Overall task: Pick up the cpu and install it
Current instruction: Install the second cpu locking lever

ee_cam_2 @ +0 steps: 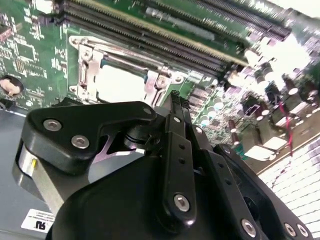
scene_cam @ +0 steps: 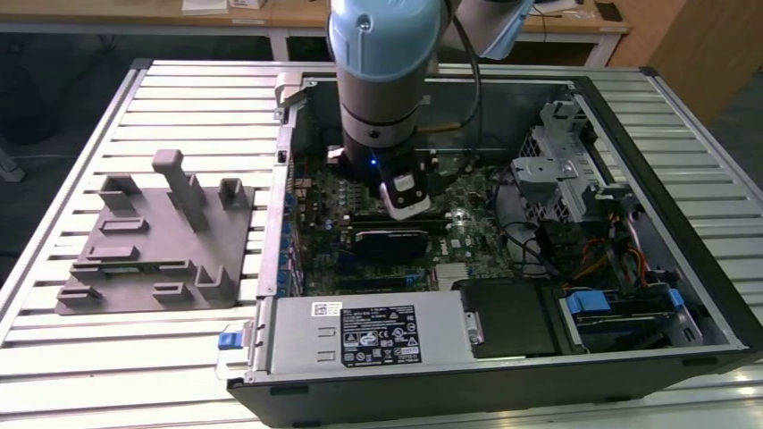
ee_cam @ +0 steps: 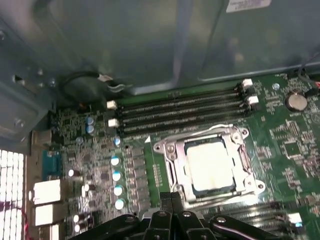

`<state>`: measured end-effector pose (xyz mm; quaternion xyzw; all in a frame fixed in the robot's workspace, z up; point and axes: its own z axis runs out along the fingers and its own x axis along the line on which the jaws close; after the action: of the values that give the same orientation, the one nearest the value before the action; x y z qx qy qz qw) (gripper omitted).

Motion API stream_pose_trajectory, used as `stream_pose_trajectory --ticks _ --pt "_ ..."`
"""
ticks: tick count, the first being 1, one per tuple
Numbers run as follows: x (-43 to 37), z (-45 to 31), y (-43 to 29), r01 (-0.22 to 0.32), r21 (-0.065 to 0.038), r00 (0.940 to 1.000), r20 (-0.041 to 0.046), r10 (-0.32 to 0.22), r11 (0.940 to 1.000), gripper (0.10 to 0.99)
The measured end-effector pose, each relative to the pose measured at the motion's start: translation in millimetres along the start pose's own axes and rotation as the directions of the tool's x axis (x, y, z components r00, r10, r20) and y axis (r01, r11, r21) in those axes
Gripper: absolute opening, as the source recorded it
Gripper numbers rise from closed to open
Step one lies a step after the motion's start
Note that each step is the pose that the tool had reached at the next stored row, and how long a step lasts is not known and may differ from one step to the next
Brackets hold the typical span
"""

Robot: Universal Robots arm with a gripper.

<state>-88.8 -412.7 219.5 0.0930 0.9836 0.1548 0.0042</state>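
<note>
Silvery-grey square cpu point(ee_cam: 210, 167) sat seated in the metal socket frame point(ee_cam: 167, 150) on the green motherboard point(ee_cam: 285, 145), just ahead of the black fingertips in both wrist views; it also showed pale in the second wrist view point(ee_cam_2: 120, 82). Black two-finger gripper point(ee_cam: 171, 197) had its fingers point(ee_cam: 166, 200) pressed together, nothing between them. Fingertips hung above the board, beside the socket edge, not touching the chip. Grey arm point(scene_cam: 379, 80) reached down into the open black computer case point(scene_cam: 667, 295); grey plastic fixture point(scene_cam: 155, 237) lay well apart.
</note>
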Motion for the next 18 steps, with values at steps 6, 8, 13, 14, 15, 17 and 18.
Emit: stream_pose_trajectory --ticks 6,8,13,14,15,17,18 --pt "-8.2 2.5 7.6 0.0 0.024 1.0 0.0047 0.0 0.9997 0.106" --pt "-11.6 3.0 9.2 -0.001 0.034 1.0 0.0068 0.001 0.9994 0.106" --pt "-18.9 4.5 13.5 -0.001 0.063 0.9999 0.0129 0.001 0.998 0.106" --pt "-20.0 4.9 14.7 -0.001 0.069 0.9999 0.014 0.0 0.9976 0.106" --pt "-21.1 5.3 15.9 -0.001 0.075 0.9999 0.0151 0.0 0.9972 0.106" --pt "-23.1 6.2 18.6 -0.001 0.087 0.9999 0.0173 0.0 0.9962 0.106" --pt "-24.0 6.7 20.1 -0.001 0.092 0.9998 0.0183 -0.001 0.9958 0.106"
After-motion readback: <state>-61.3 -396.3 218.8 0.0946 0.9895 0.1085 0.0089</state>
